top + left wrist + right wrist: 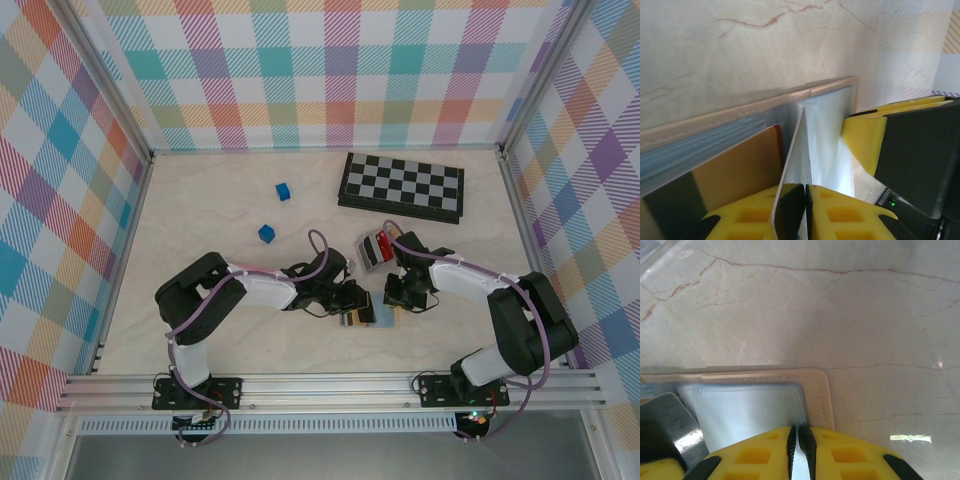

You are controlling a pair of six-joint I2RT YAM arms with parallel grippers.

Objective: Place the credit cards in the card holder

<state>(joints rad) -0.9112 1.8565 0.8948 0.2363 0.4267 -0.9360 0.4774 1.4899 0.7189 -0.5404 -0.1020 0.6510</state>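
Your left end effector is down to a thin slit. One pale card stands on edge right at its pads; can't tell whether it's gripped. Your right end effector is pinched on the inner edge of the one wallet. The wallet lies open and flat on the bench, between the two arms near the front. Just behind it is one clear case with red cards inside, count unreadable. Further back there's one chessboard. Left of that are two cubes: a blue cube and a second blue cube.
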